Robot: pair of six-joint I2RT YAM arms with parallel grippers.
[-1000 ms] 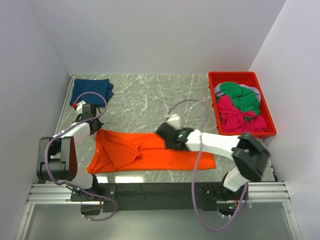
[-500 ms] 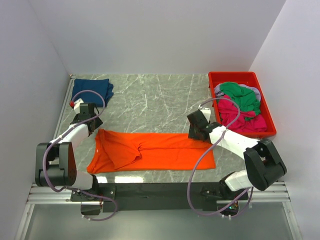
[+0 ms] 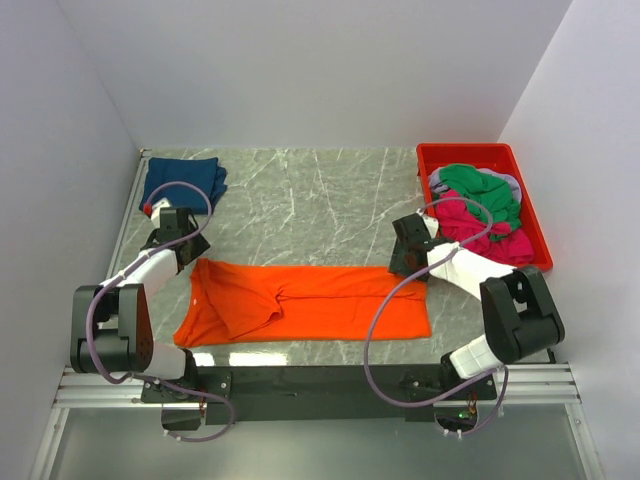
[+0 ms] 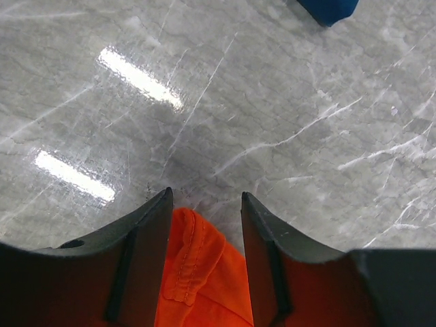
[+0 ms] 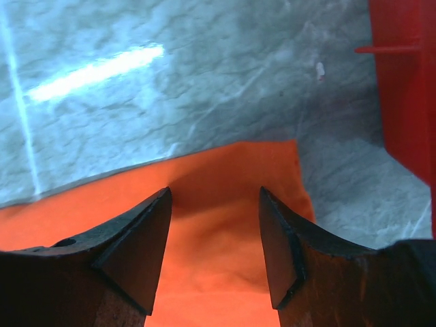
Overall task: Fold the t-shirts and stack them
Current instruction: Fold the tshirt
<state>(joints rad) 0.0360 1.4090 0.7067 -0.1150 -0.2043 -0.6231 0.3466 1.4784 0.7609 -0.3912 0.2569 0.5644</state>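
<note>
Pulled back from the middle of the cloth, the right gripper (image 3: 404,262) now sits at the right end of the orange t-shirt (image 3: 310,300), while the left gripper (image 3: 176,238), shut a second ago, has let go and opened at the left end. The orange t-shirt lies flat on the marble worktop (image 3: 300,200), near the arms, with its long axis running from 9 to 3 o'clock in the overhead view. Its sleeved end is at 9 o'clock. Each arm is reaching out low and slanting in towards the centre line, one gripper per far corner: the left at the shirt's 10 o'clock corner, the right at its 2 o'clock corner. On the left wrist camera the jaws stand apart with a stitched hem between them, unclamped, and bare marble at 12 o'clock. On the right wrist camera the jaws are also parted over the cloth, and the shirt's corner shows just ahead at about 1 o'clock. Whether either gripper touches the fabric cannot be told. A folded navy t-shirt (image 3: 181,180) waits at the far left, and green and magenta t-shirts (image 3: 482,210) are heaped in the red bin (image 3: 429,165) at far right. The likely next move is a pinch of both far corners, drawn towards 6 o'clock.
</note>
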